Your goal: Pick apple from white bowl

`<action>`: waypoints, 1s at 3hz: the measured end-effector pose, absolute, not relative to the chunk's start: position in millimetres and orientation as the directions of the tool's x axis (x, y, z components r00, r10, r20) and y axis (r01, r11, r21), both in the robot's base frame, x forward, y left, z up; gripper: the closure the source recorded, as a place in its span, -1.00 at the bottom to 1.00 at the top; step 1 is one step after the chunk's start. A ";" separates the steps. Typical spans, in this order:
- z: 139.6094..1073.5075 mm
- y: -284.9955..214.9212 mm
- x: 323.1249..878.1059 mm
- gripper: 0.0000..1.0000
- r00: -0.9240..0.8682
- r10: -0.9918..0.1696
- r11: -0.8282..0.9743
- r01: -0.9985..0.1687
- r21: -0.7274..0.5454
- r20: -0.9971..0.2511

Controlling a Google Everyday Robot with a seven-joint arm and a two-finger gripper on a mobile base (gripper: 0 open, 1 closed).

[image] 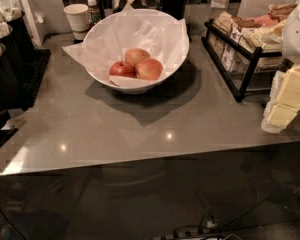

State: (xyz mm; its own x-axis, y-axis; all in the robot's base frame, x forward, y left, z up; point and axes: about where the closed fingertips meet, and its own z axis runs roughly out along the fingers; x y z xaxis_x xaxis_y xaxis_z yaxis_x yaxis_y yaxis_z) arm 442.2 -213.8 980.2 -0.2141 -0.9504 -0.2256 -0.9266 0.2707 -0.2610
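Dim room; overhead light; white bowl point(101, 78) shadow forward; glare spots on counter point(115, 134); gripper point(285, 101) bright, right edge

Legible text: none. Markings on the bottle point(93, 10), paper cup point(78, 19) and rack point(242, 79) packets point(235, 31) cannot be read. Gripper point(285, 104) position: right edge, above the counter point(140, 129).

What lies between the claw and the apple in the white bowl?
Camera view: from the claw at right, the black rack's corner, bare counter, then the white bowl's wall, before the apple.

Smooth rounded white plastic arm shell point(296, 34), below it a blocky pale-yellow hand point(284, 101) with whitish edges, far right.
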 end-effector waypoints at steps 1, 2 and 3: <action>991.7 -191.9 473.1 -1.00 -0.187 -0.924 0.282 -0.924 -0.260 -0.334; 1004.0 -156.6 512.4 -1.00 -0.154 -0.884 0.275 -0.935 -0.224 -0.442; 1005.8 -117.0 548.3 -1.00 -0.134 -0.843 0.251 -0.955 -0.160 -0.521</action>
